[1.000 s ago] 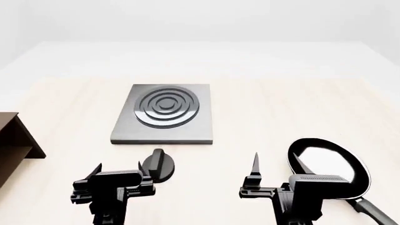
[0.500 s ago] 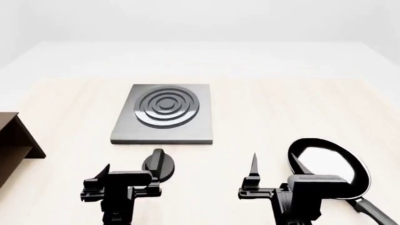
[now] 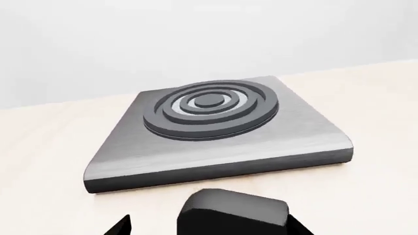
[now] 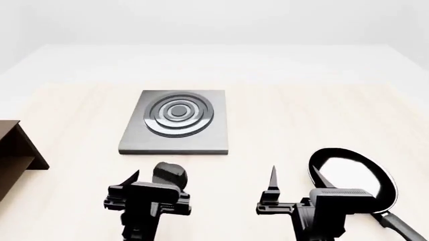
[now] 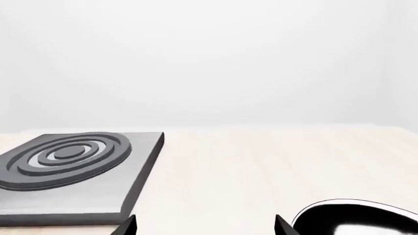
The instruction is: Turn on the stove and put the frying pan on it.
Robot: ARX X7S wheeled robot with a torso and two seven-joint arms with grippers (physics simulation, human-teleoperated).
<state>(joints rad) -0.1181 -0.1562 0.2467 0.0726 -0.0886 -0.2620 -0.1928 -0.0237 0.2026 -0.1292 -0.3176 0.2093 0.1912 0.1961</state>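
Stove [image 4: 176, 122] is a flat square grey plate w/ brushed-metal look, rounded edges and dark raised concentric rings round a small centre disc; it lies flat on the pale wood-grain table [image 4: 302, 115], mid-left in head view. Its separate knob [image 4: 169, 174] is a small black round piece w/ a raised grip bar, sitting on the table just in front of the stove's near edge, apart from the plate. In left wrist view the knob [image 3: 232, 213] fills the near foreground, matte dark grey, blocky top, w/ the stove [image 3: 216, 132] right behind it. Pan [image 4: 351, 184] is round, black-rimmed, inside glossy w/ pale reflection, long straight black handle running toward the near-right corner; it rests on the table well right of the stove, near the right arm. Only the pan's rim [image 5: 356, 219] and part of its inside show in right wrist view, well apart from the stove's [image 5: 75, 171] thick dark side wall. Left gripper [image 4: 148, 179] is low over the table, pointing fwd at the knob, fingers spread either side of it; contact w/ knob can't be told, jaws look wide. Right gripper [image 4: 295, 181] also points fwd, level, jaws wide apart: one thin pointed finger stands clear on the table side, the other overlaps the pan's near-left rim in head view; holding nothing. Brown wooden shelf [image 4: 17, 155] sits at the far left edge.
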